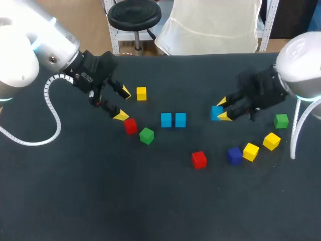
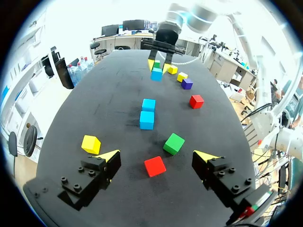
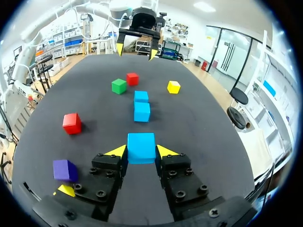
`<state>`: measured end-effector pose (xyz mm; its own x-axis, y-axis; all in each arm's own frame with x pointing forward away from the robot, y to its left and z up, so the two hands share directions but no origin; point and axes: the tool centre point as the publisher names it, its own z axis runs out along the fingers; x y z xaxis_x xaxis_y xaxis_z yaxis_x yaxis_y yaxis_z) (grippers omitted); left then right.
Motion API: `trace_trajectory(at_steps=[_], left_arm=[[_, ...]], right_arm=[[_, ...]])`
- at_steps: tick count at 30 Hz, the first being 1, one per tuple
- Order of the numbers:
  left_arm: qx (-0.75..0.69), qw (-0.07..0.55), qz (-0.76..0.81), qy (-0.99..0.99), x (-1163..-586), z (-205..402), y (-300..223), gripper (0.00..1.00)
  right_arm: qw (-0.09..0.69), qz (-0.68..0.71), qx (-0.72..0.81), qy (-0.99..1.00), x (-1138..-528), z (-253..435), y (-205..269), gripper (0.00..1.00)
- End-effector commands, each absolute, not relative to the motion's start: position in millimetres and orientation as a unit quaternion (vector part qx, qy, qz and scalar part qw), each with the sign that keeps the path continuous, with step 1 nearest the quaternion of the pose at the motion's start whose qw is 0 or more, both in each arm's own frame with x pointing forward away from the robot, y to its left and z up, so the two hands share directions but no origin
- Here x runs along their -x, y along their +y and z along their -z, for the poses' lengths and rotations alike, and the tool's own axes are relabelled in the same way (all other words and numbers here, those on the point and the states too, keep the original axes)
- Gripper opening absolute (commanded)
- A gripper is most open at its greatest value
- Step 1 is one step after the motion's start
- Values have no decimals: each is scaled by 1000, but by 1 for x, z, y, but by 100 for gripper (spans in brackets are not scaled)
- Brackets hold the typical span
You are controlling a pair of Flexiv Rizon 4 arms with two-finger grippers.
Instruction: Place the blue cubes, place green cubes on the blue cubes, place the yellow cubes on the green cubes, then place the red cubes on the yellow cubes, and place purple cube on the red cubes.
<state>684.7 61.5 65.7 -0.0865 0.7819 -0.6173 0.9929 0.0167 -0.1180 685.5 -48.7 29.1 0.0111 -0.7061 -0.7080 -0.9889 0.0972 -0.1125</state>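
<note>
- Right gripper point(image 3: 141, 152): the jaws are closed on two opposite faces of the held blue cube point(image 3: 141, 147). It is gripped squarely, to the right of the table's middle. It is clear of the table point(image 1: 150, 201).
- Left gripper point(image 1: 122, 104): the jaws are spread wide and nothing is held. It hangs at the far left, with a red cube point(image 1: 130, 125) just ahead of its fingertips and a green cube point(image 1: 146, 135) beside that.
- Blue pair point(image 1: 166, 119): two blue cubes are set side by side at the middle, just left of the held one.
- Step judged in hand: the base row is being laid, with the third blue cube to go beside the pair.
- To do it well, the cube's faces should be squared to the pair. It should be lowered straight down just beside the right-hand cube and released only once it is flat.
- The pair should not be nudged, since the upper layers depend on an even row.
- The purple cube point(image 1: 233, 155) and its neighbours at the near right are well clear of that path.
</note>
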Motion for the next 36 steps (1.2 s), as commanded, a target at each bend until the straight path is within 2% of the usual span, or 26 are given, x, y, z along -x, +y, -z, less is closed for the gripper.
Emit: trace_trajectory(at_steps=[1, 15, 36], left_arm=[[-648, 197, 270, 684, -684, -65, 63, 100], [-648, 197, 270, 684, -684, -65, 63, 100], [-648, 197, 270, 684, -684, -65, 63, 100]], right_arm=[[312, -213, 633, 675, -683, -22, -33, 0], [266, -207, 636, 694, -684, -3, -5, 0], [270, -213, 622, 703, -690, 7, 2, 0]])
